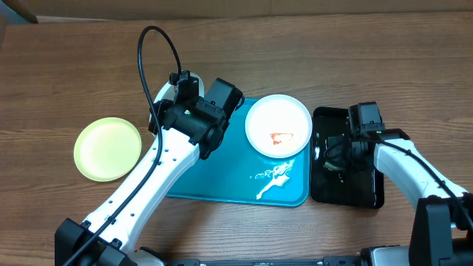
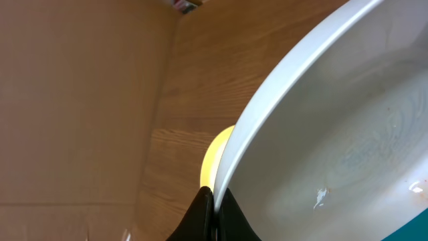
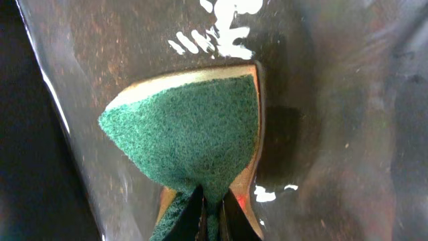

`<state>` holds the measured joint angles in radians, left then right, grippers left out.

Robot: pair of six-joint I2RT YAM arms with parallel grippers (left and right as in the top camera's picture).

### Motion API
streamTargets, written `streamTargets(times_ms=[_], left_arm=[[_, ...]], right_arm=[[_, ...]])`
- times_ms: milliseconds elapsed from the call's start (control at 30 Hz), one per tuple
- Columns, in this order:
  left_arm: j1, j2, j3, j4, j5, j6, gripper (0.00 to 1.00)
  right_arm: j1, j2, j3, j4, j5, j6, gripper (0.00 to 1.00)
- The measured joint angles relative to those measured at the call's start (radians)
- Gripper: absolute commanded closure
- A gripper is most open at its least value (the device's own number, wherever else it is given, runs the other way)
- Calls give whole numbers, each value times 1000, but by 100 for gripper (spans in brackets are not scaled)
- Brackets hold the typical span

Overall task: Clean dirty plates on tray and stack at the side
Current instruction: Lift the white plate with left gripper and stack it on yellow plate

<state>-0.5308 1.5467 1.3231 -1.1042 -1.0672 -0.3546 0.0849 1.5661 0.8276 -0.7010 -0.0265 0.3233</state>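
My left gripper (image 2: 215, 201) is shut on the rim of a white plate (image 2: 348, 127), which it holds tilted. The plate's inside looks mostly clean, with a few small specks. In the overhead view the jaws and part of this plate are hidden under my left wrist (image 1: 194, 114), at the far left of the turquoise tray (image 1: 222, 177). A second white plate (image 1: 277, 125) with an orange-red smear lies on the tray's far right corner. The pale yellow-green plate (image 1: 107, 148) lies on the table left of the tray and also shows behind the held rim (image 2: 215, 157). My right gripper (image 3: 212, 214) is shut on a green sponge (image 3: 187, 127).
The sponge rests in a wet black tray (image 1: 347, 192) right of the turquoise tray, with my right gripper (image 1: 332, 151) over it. A white foam streak (image 1: 273, 177) lies on the turquoise tray's near right part. A black cable (image 1: 151, 44) loops above the left arm.
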Motion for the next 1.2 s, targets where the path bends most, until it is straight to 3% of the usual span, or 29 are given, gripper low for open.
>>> streamTargets(times_ms=[133,367,733,967,1200], left_arm=[[-1,0,0,0,-8,-13,96],[-1,0,0,-18,31,-67,96],[34,0,0,-42,109,-111,96],[188,0,0,-58,281,-115,96],[446,-62,0,-59,475,-113,96]], right_arm=[[0,0,78,-116,1,-17,96],[0,-57,225,-153,1,-29,96],[0,-62,62,-94,1,-28,96],[0,-60,-25,-16,-3,-17,96],[0,-60,-26,3,-12,-13,89]])
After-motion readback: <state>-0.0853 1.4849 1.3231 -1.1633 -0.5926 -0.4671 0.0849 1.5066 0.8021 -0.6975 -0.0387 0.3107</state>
